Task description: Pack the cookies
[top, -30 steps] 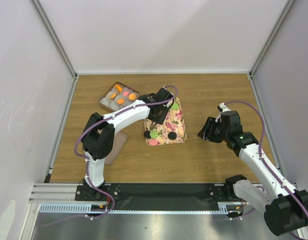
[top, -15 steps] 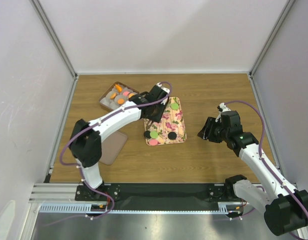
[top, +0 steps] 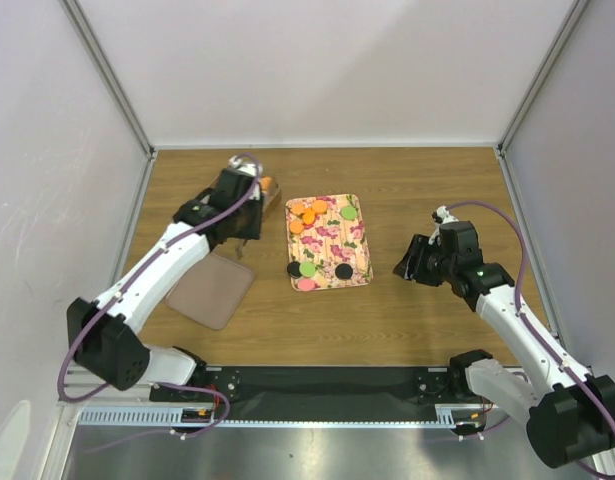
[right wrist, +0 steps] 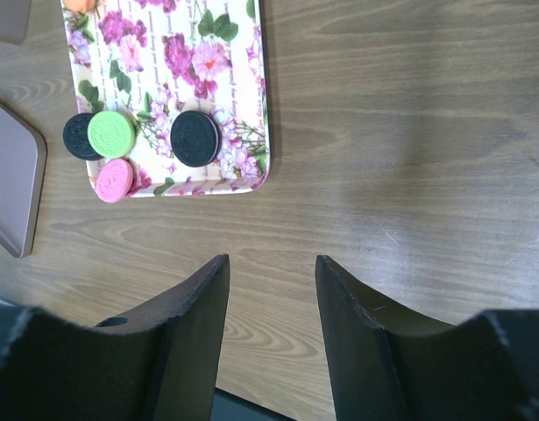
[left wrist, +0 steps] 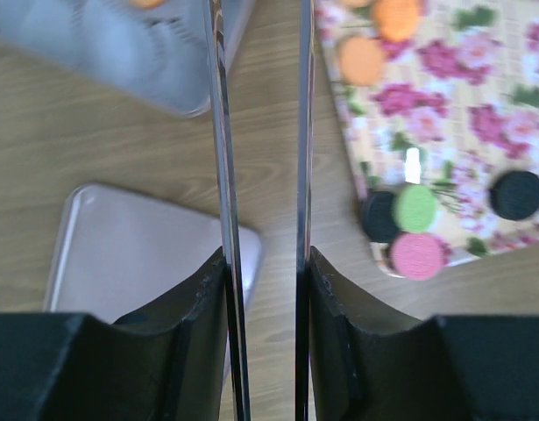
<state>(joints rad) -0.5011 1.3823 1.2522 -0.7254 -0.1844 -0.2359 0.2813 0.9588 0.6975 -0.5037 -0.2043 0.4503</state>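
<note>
Wood-grain table (top: 427, 190) bearing a floral tray (top: 334, 238), on which you see most of the cookies (top: 308, 213). An orange group sits at the tray's far left corner, with a lone green cookie (top: 348, 211) near it on the right. At the near edge a black cookie (right wrist: 81, 136), a second green cookie (right wrist: 111, 133) and a pink cookie (right wrist: 116, 179) touch one another, and another black cookie (right wrist: 195, 138) lies just beside them. The left gripper (top: 249, 198) hangs to the left of the tray over a pale container (left wrist: 129, 53), blurred in the wrist view; its jaws stand a narrow gap apart and hold a pair of tongs. A flat brown lid (top: 210, 290) lies nearer you. The right gripper (right wrist: 267, 272) hovers over bare table to the right of the tray, jaws parted and empty.
</note>
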